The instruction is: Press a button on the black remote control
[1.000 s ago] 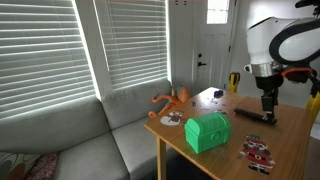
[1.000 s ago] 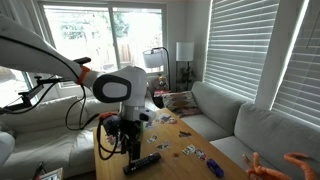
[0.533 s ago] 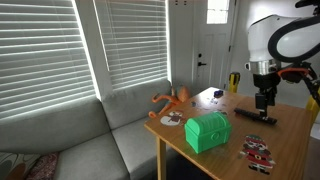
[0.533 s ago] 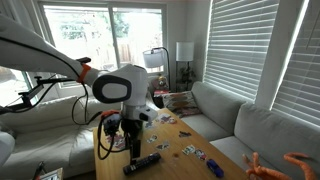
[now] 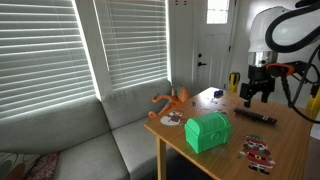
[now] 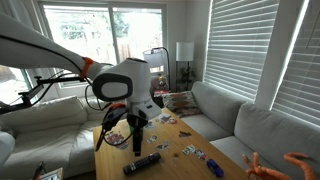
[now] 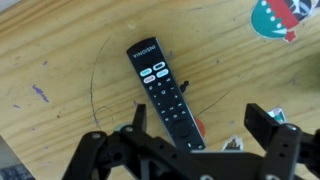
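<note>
Pincer [image 7: 198, 112] with its 2 fingers [image 7: 137, 118] spread wide apart, holding nothing, poised above the black remote control [image 7: 165, 92]. The remote lies flat on the wooden table [image 7: 60, 70] directly beneath the pincer, set diagonally to the finger line, with 1 end running in between the fingers.

Likely hazards:
- A straight descent with the fingers this far apart could straddle the slim body, so that no button is touched.
- A fingertip landing on the edge could skid or pivot the remote across the smooth wood.
- A broad tip could depress 2 neighbouring buttons at once.

The wrist view alone shows the button rows and the white keys. Both exterior views [image 5: 253, 95] [image 6: 137, 142] show instead the clear air gap between pincer and remote [image 5: 255, 116], which the wrist view flattens. An exterior view also shows the green chest [image 5: 207, 131], well apart from the pincer.
</note>
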`<state>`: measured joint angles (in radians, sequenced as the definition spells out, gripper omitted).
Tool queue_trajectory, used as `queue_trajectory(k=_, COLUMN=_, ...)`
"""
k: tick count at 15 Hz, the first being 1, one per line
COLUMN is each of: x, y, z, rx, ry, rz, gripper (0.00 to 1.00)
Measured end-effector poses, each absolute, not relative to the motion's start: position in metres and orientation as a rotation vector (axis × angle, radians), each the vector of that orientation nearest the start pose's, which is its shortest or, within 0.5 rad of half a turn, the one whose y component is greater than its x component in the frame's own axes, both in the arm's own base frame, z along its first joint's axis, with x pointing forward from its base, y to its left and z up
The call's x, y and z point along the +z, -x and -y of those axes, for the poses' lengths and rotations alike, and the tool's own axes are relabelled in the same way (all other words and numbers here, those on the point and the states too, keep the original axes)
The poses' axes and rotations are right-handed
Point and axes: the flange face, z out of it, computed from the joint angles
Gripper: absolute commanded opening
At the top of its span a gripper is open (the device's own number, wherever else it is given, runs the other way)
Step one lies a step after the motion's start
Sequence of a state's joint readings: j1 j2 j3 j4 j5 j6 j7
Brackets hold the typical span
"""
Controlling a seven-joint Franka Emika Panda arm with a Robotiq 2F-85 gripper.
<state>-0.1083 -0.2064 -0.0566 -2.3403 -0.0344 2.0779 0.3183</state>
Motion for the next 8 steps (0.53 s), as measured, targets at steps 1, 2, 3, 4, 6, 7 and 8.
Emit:
queue_trajectory(k=1, x=0.413, y=-0.461, z=0.080, rx=0.064, ry=3.056, rz=-0.799, gripper=1.00)
queue_trajectory(k=2, x=0.414, y=-0.463, z=0.082, rx=0.039, ry=3.034, rz=-0.872, gripper=1.00)
queue_trajectory(k=3, x=0.416, y=-0.464, z=0.083, rx=0.012, ry=3.010, rz=-0.943, gripper=1.00)
queue_trajectory(k=4, x=0.417, y=-0.466, z=0.085, rx=-0.014, ry=2.984, rz=-1.015, gripper=1.00)
queue_trajectory(k=6, x=0.418, y=-0.469, z=0.089, rx=-0.066, ry=2.925, rz=-1.154, gripper=1.00)
queue_trajectory(k=7, x=0.419, y=-0.470, z=0.092, rx=-0.092, ry=2.892, rz=-1.221, gripper=1.00)
queue_trajectory(k=8, x=0.419, y=-0.471, z=0.094, rx=-0.130, ry=2.857, rz=-1.279, gripper=1.00)
